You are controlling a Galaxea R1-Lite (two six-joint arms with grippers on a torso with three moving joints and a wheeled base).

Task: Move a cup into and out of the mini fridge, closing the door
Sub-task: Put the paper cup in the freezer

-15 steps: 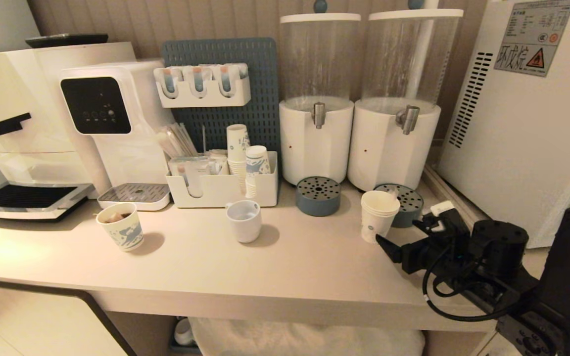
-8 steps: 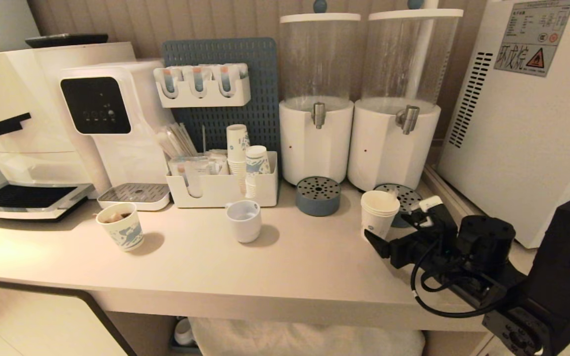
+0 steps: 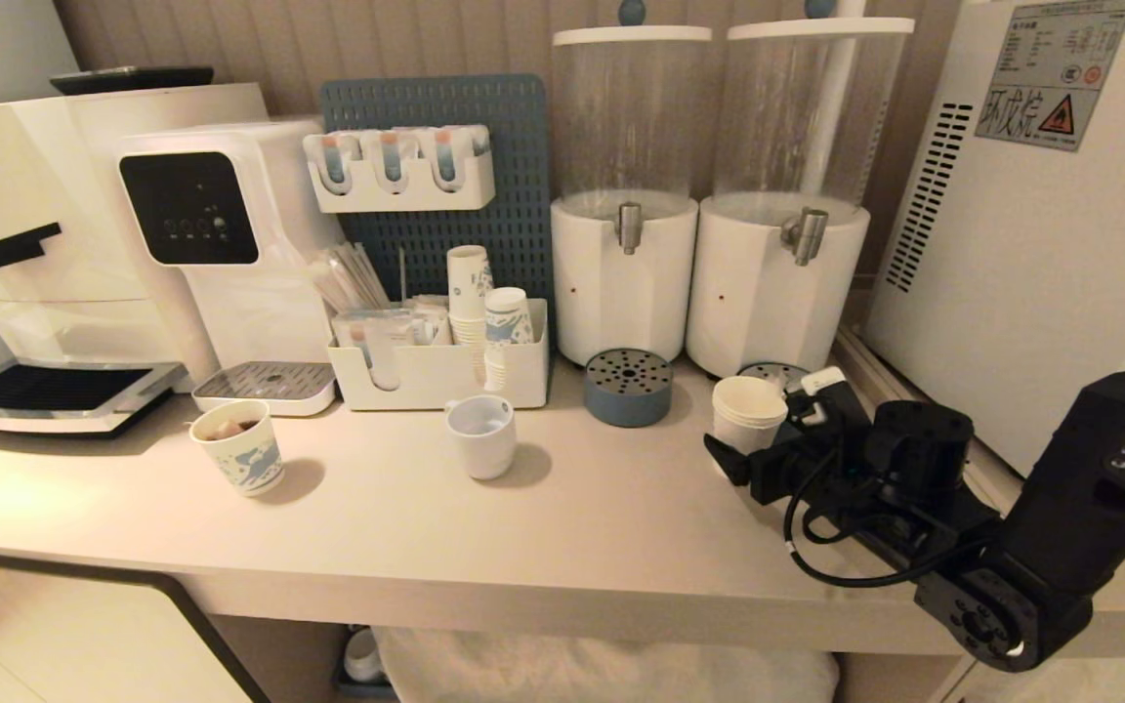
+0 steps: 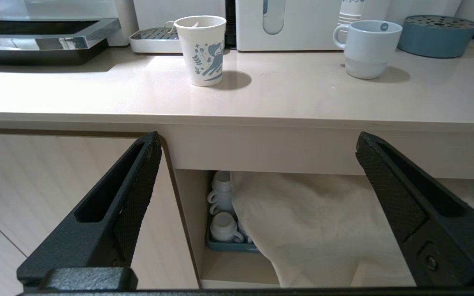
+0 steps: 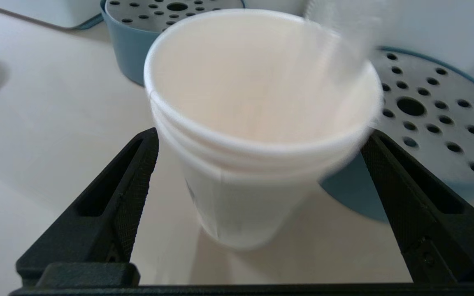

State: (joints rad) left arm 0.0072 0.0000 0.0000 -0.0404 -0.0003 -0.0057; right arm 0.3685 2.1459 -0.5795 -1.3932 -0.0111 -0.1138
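The step in hand is the reach for the cup, the first pick before anything goes into the mini fridge. The cup, a tall white paper one with a doubled rim, stands upright on the counter, just in front of the right-hand drink dispenser and touching or nearly touching that dispenser's blue drip tray. The mini fridge is beyond the dispenser on the far side from the cup, showing only its vented side wall and warning sticker; its door is out of sight. The right gripper is at the cup with its jaws spread wide, one finger on each side of the cup's body below the rim; neither pad appears to press the paper yet. The left gripper hangs parked below the counter's front edge, also wide open and empty. The next move, as I judge it, is to close gently on the cup wall: thin paper will crush or the nested cups may slip apart if squeezed hard, and the drip tray beside it leaves little room for the outer finger.
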